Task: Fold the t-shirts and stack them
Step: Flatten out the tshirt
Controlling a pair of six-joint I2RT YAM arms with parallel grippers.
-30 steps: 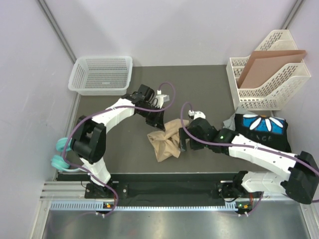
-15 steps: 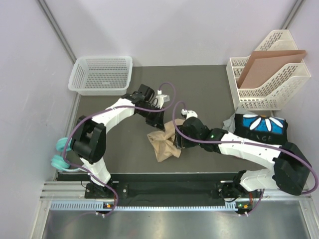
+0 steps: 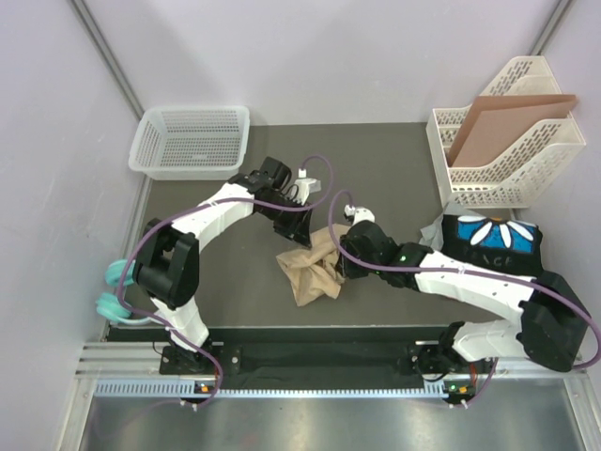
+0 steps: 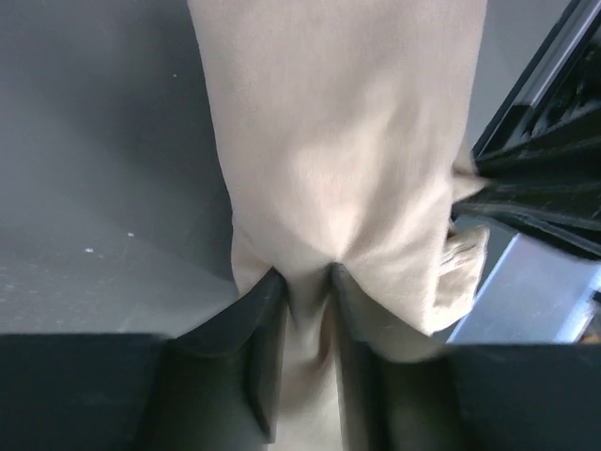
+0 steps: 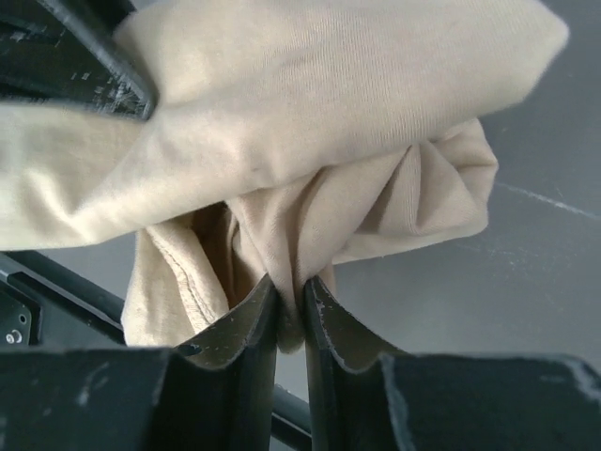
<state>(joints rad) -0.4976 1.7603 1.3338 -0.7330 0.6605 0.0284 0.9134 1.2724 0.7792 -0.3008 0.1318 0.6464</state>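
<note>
Left gripper (image 4: 305,282) and right gripper (image 5: 289,287) each pinch a fold of the tan t-shirt (image 3: 305,274): light, limp cloth, probably best gripped at hem or shoulder edges.

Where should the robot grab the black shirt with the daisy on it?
Probably its far edge, pinched from above. The black daisy shirt lies fairly flat on the right of the table. The right arm covers its near edge, so the far edge, beside the white rack, is the bare one.
</note>
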